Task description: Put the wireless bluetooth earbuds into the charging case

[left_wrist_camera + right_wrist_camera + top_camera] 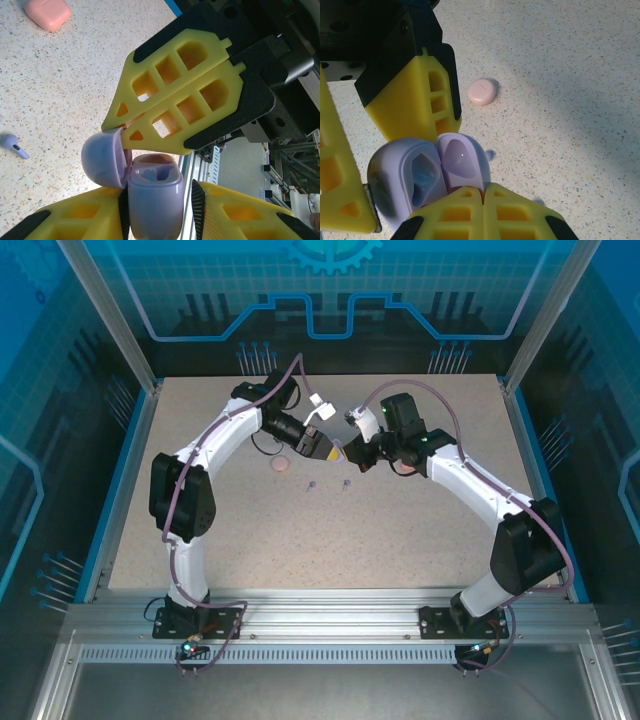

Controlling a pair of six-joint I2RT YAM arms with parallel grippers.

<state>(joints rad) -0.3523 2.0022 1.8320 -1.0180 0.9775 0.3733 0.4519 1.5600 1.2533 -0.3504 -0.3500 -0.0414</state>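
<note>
A purple charging case stands upright between the yellow fingers of my left gripper, which is part open around its body above the table. Its lid hangs open to the left, and the sockets inside look empty. My right gripper is shut on the edge of the open lid, holding the case up. Two purple earbuds lie loose on the table just in front of both grippers. One of them shows at the left of the left wrist view.
A shut pink case lies on the speckled table left of the earbuds, also seen from the wrists. Blue rails and the aluminium frame border the table.
</note>
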